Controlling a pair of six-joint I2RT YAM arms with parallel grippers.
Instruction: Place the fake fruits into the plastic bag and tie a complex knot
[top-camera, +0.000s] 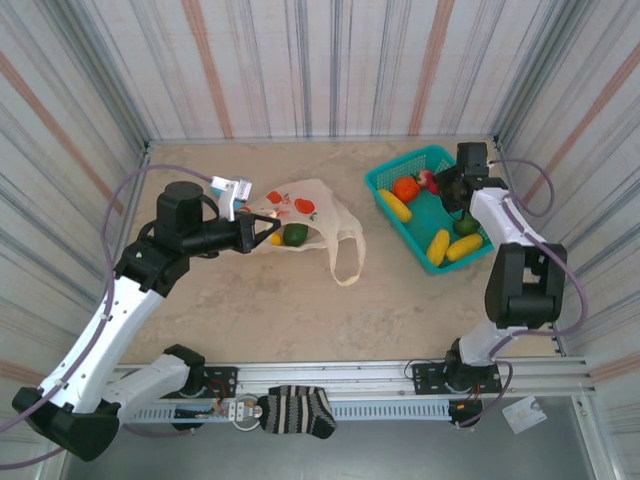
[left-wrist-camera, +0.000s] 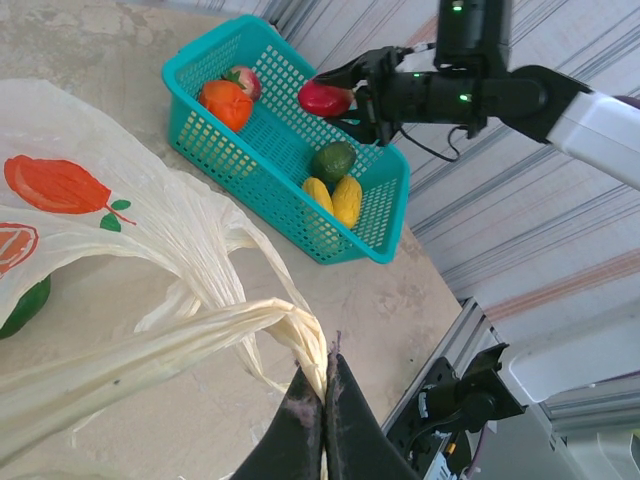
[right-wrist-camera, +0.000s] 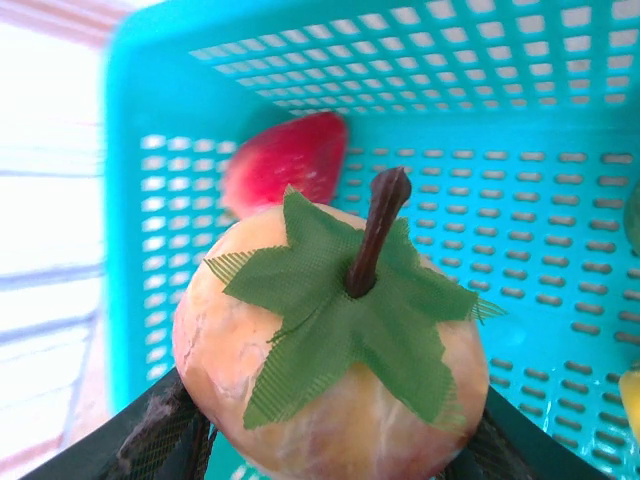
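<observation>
On the right side of the table (top-camera: 250, 300), a teal basket (left-wrist-camera: 240, 160) is holding six loose fruits: an orange one (top-camera: 405, 188) and a pink-red one (left-wrist-camera: 243, 78) at its far end, a long yellow one (top-camera: 395, 205) by its left wall, a green one (left-wrist-camera: 333, 160) further along, and two more yellow ones (left-wrist-camera: 347, 200) lying side by side at the near end.

The right gripper (left-wrist-camera: 332, 98) is hanging over the basket, its fingers clenching a round fruit (right-wrist-camera: 330, 350). That fruit is looking red from the side and pale orange from above, with a green cloth leaf and a brown stem.

Left of the basket and apart from it, the plastic bag (top-camera: 315, 205) is lying on the table. Through its open mouth a green fruit (top-camera: 295, 234) is showing, with a small yellow piece (top-camera: 275, 238) just beside it.

The left gripper (left-wrist-camera: 322, 410) is pinching the bag's handle (left-wrist-camera: 230, 320), fingers closed tight on the bunched plastic. The second handle (top-camera: 345, 265) is trailing loose across the table.

The right arm is covering part of the basket in the top view. In the right wrist view the fingers are being cut off at the bottom edge and the pink-red fruit is blurring behind the held one. What the yellow piece in the bag is, I cannot tell.
</observation>
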